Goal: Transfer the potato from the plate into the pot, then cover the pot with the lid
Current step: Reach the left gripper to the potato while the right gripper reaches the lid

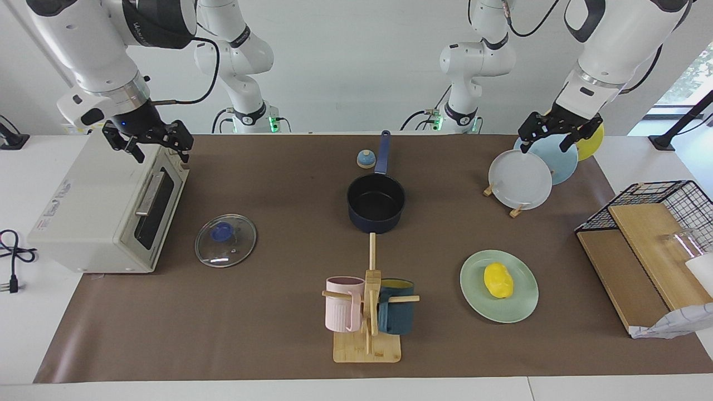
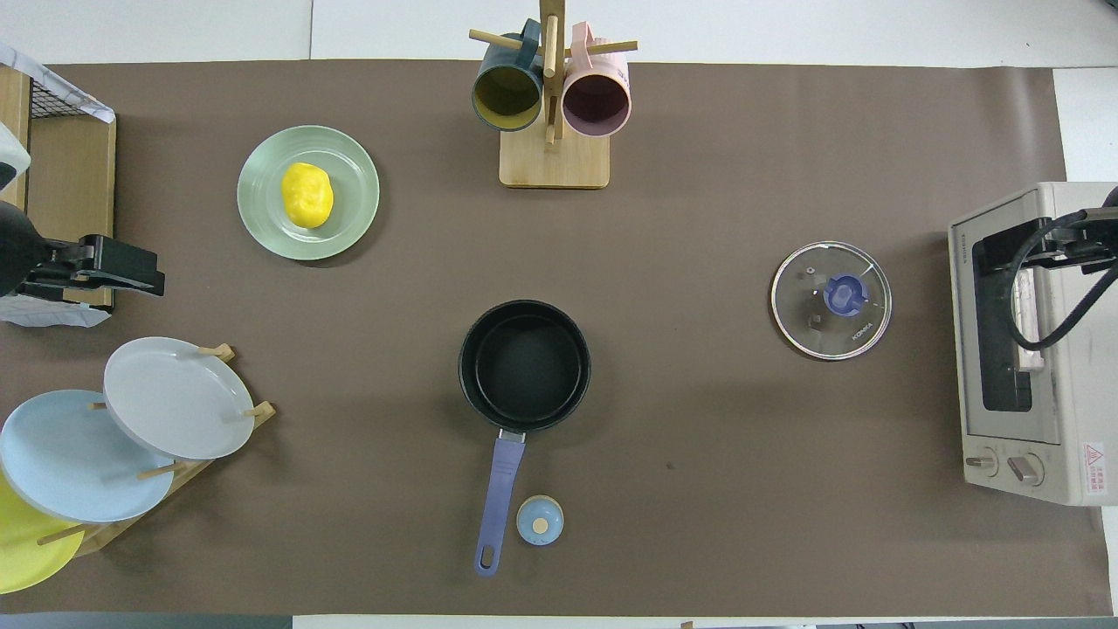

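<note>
The yellow potato (image 1: 498, 280) (image 2: 307, 195) lies on the mint-green plate (image 1: 521, 305) (image 2: 349, 214), toward the left arm's end of the table. The navy pot (image 1: 376, 203) (image 2: 524, 367) stands empty mid-table, its handle pointing toward the robots. The glass lid (image 1: 237, 248) (image 2: 799, 301) with a blue knob lies flat on the mat beside the toaster oven. My left gripper (image 1: 546, 146) (image 2: 144, 271) hangs open and empty near the plate rack. My right gripper (image 1: 160, 155) (image 2: 991, 253) hangs open and empty over the toaster oven.
A mug tree (image 1: 367, 312) (image 2: 552, 131) with a pink and a dark blue mug stands farther from the robots than the pot. A small bell (image 1: 366, 159) (image 2: 540, 521) sits beside the pot handle. There is also a toaster oven (image 1: 106, 206) (image 2: 1031, 349), a rack of upright plates (image 1: 521, 179) (image 2: 175, 397), and a wire basket with wooden boards (image 1: 663, 223).
</note>
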Controlling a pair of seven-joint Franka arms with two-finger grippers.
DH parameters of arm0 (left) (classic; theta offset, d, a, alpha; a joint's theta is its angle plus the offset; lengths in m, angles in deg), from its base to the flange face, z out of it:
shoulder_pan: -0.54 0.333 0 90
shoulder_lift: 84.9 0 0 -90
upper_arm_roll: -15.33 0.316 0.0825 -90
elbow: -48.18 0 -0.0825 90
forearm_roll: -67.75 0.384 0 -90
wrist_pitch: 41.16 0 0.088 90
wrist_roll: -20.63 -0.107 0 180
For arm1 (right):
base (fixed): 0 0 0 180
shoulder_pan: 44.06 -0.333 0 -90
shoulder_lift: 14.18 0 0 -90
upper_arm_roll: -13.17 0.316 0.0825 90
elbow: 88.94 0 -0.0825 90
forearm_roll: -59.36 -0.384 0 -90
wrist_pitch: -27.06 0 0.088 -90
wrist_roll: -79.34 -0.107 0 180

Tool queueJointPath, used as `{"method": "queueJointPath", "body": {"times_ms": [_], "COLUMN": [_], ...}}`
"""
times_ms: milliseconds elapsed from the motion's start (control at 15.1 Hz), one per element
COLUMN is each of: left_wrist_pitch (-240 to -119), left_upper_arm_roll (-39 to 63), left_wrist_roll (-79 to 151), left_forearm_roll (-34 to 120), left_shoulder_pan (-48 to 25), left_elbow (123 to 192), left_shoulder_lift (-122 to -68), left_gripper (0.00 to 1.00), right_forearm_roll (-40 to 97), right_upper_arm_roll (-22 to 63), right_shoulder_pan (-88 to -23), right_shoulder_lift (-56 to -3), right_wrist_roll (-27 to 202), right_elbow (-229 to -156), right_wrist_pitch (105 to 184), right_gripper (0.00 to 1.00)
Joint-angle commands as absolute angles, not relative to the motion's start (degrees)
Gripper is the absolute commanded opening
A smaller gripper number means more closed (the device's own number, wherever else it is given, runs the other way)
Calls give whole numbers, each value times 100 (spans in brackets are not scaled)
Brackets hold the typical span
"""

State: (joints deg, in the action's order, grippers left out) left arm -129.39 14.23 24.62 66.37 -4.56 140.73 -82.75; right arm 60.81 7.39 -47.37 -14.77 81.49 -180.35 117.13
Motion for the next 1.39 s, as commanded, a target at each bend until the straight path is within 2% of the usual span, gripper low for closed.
{"method": "queueJointPath", "body": {"times_ms": [0,597,730,1062,1327], "left_wrist_pitch": [-12878,-13352,-13597,-13993,-14889], "left_upper_arm_roll": [1428,1419,1419,1358,1358], "left_wrist_roll": [2327,2327,2336,2327,2257], "left_forearm_roll": [6573,6547,6389,6336,6397], "left_shoulder_pan": [-430,-438,-438,-491,-509], "left_elbow": [14038,14047,13863,12580,12544], "left_shoulder_lift": [-8253,-8410,-8936,-10711,-11441], "left_gripper": [100,100,100,100,100], "right_forearm_roll": [5954,5954,5945,5936,5936], "right_upper_arm_roll": [746,807,816,825,825], "right_shoulder_pan": [-4678,-4731,-4722,-4889,-4968], "right_shoulder_lift": [-1392,-1374,-1330,-1242,-1733], "right_wrist_roll": [8092,8101,8258,8391,8426], "right_elbow": [-18114,-18166,-18262,-19158,-19335], "right_wrist_pitch": [11688,11609,11679,13013,13646], "right_gripper": [100,100,100,100,100]}}
